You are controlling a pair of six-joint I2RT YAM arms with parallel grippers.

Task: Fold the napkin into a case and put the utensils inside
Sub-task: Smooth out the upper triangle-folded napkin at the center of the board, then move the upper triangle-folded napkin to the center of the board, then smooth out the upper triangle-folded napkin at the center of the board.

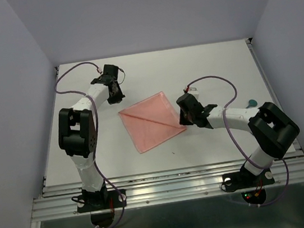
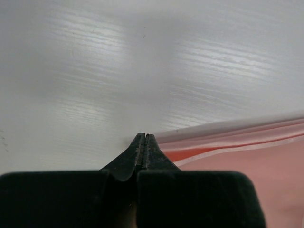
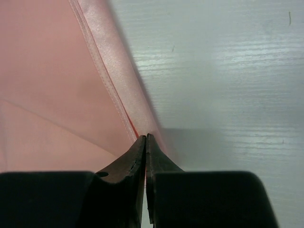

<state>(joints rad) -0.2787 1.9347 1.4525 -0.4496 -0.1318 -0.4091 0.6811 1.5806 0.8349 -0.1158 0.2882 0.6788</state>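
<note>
The salmon-pink napkin (image 1: 152, 122) lies spread as a diamond on the white table, with a diagonal crease across it. It is not folded into a case. My right gripper (image 1: 185, 122) is at the napkin's right corner. In the right wrist view its jaws (image 3: 145, 137) are shut where the napkin's hem (image 3: 102, 71) and the crease meet, and the edge looks slightly lifted. My left gripper (image 1: 117, 98) is shut and empty just beyond the napkin's left corner. The left wrist view shows its tips (image 2: 145, 136) with the napkin's edge (image 2: 237, 137) to their right. One dark-teal utensil (image 1: 250, 102) shows beside the right arm.
Purple cables (image 1: 72, 71) loop off both arms. The table's right rail (image 1: 277, 96) runs close to the utensil. Grey walls close in the back and sides. The arm bases stand on the metal rails (image 1: 168, 188) at the near edge.
</note>
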